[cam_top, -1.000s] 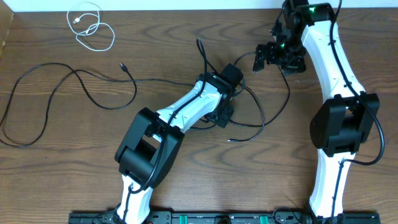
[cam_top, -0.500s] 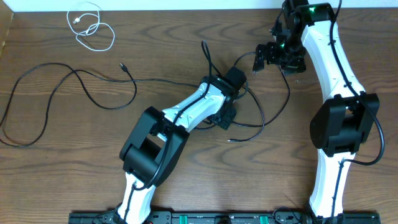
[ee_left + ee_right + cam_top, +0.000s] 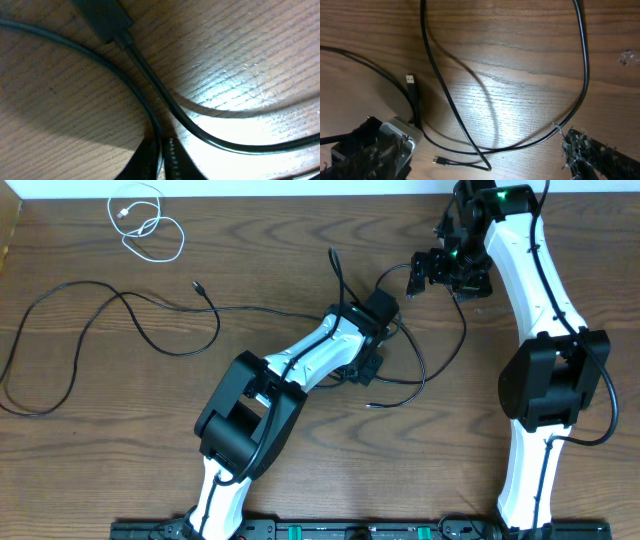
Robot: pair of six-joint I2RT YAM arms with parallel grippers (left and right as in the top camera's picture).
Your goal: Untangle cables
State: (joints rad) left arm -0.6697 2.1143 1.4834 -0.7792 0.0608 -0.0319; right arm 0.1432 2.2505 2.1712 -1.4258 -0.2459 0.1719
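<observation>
Tangled black cables [image 3: 420,365] loop across the table's middle. My left gripper [image 3: 368,367] is down among them, and the left wrist view shows it [image 3: 161,152] shut on one thin black cable [image 3: 75,47] that runs in between the fingertips. A second black cable with a plug end [image 3: 102,20] crosses just beside it. My right gripper [image 3: 437,272] hovers open at the back right; in its wrist view it [image 3: 485,155] stands wide above crossing black cables [image 3: 445,95], a USB plug [image 3: 410,80] and a small plug [image 3: 439,161]. The short white cable [image 3: 146,225] lies coiled at the far left.
A long black cable [image 3: 95,330] snakes over the left half of the table, its plug end [image 3: 198,285] pointing back. The table's back edge [image 3: 300,192] runs along a pale wall. The arm bases [image 3: 350,530] stand at the front edge.
My left gripper has shifted slightly right and toward the front, and has shut on a thin black cable. The right arm has not moved.
</observation>
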